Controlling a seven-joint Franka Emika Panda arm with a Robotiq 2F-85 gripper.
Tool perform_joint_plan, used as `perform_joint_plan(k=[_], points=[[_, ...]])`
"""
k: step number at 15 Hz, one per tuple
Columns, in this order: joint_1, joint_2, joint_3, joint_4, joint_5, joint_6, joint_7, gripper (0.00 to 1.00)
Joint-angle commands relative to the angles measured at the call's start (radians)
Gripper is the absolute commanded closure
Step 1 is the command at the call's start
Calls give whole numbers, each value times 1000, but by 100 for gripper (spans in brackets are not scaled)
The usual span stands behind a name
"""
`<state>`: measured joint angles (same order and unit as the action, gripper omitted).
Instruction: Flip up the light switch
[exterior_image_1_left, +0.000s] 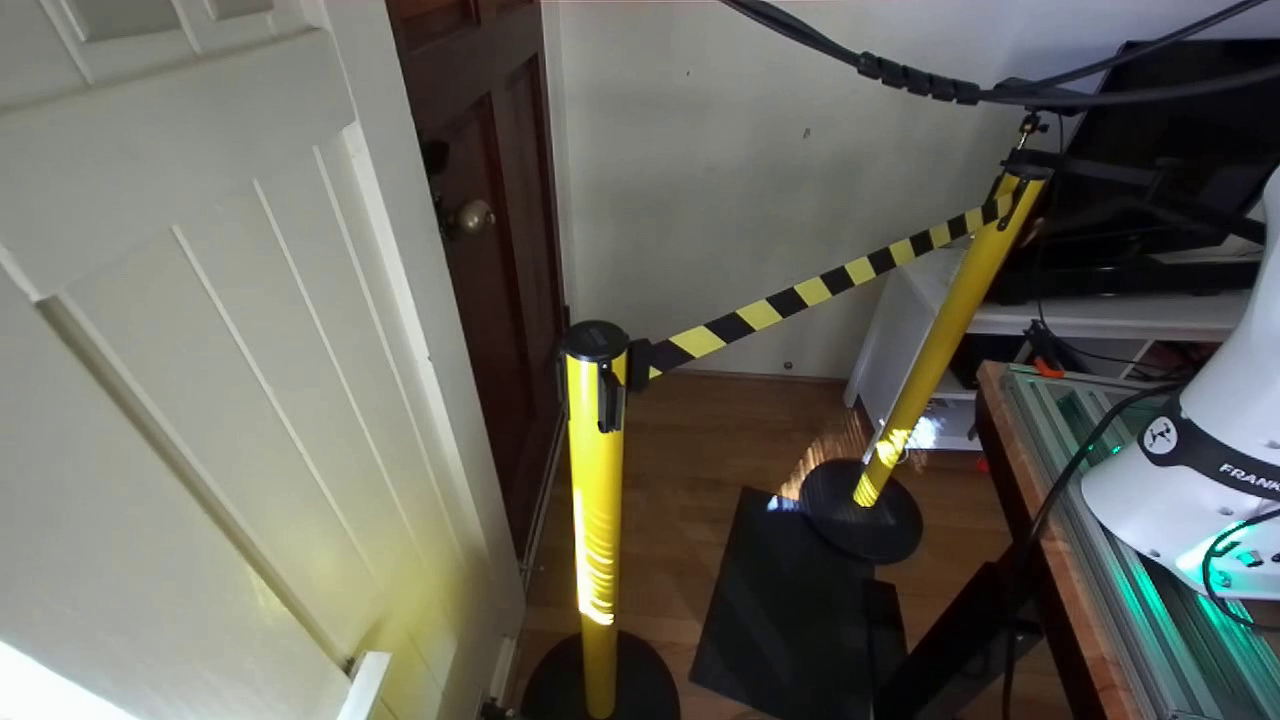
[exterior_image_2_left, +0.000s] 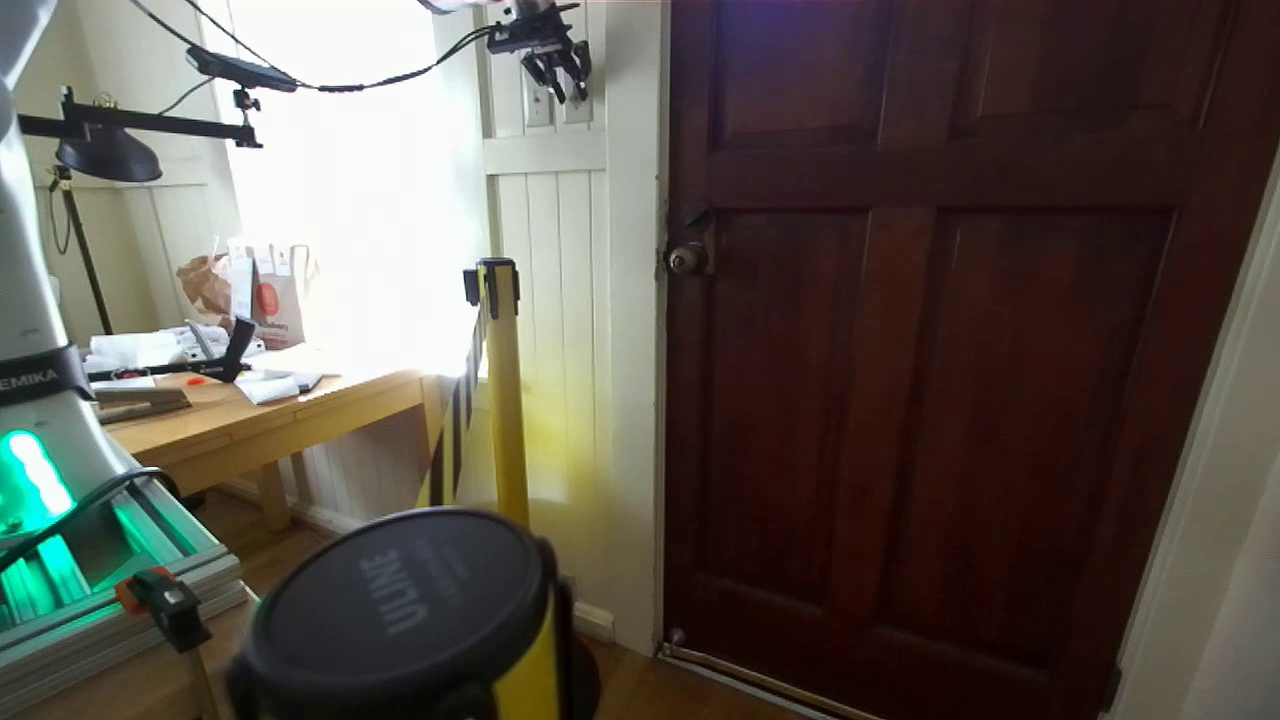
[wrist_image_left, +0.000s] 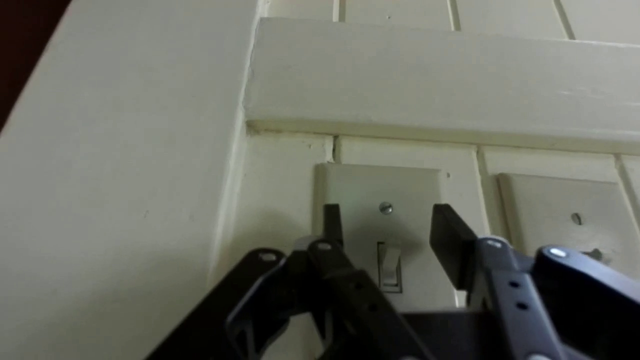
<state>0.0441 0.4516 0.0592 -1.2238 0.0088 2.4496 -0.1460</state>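
The light switch (wrist_image_left: 390, 262) is a small pale toggle in a slot of a cream wall plate (wrist_image_left: 360, 190) with a screw. The wrist picture stands upside down: the wall rail above the plate there lies below the plates in an exterior view. The toggle leans toward that rail. My gripper (wrist_image_left: 387, 225) is open and empty, with one black finger on each side of the toggle, apart from it. In an exterior view the gripper (exterior_image_2_left: 571, 95) hangs in front of the switch plate (exterior_image_2_left: 577, 112) nearest the door frame. The distance to the wall is hard to tell.
A second wall plate (wrist_image_left: 560, 205) sits beside the first. The white rail (wrist_image_left: 425, 80) and door frame (wrist_image_left: 140, 125) border the plates. A dark wooden door (exterior_image_2_left: 900, 350) stands beside them. Yellow posts (exterior_image_1_left: 597, 500) with striped tape (exterior_image_1_left: 800, 295) stand on the floor.
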Motion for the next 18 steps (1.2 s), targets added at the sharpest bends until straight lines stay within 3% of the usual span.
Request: perform_joint_plan(k=[1,7,8,9,18], points=[[1,30,-4,43,-10,20,-8,70],[8,33,-3,47,-7,21,-11,93],[8,31,-3,44,-6,21,-13,91],[8,31,-2,44,-6,21,-12,100],[14,-5,-6,73,-11,5,4,98]])
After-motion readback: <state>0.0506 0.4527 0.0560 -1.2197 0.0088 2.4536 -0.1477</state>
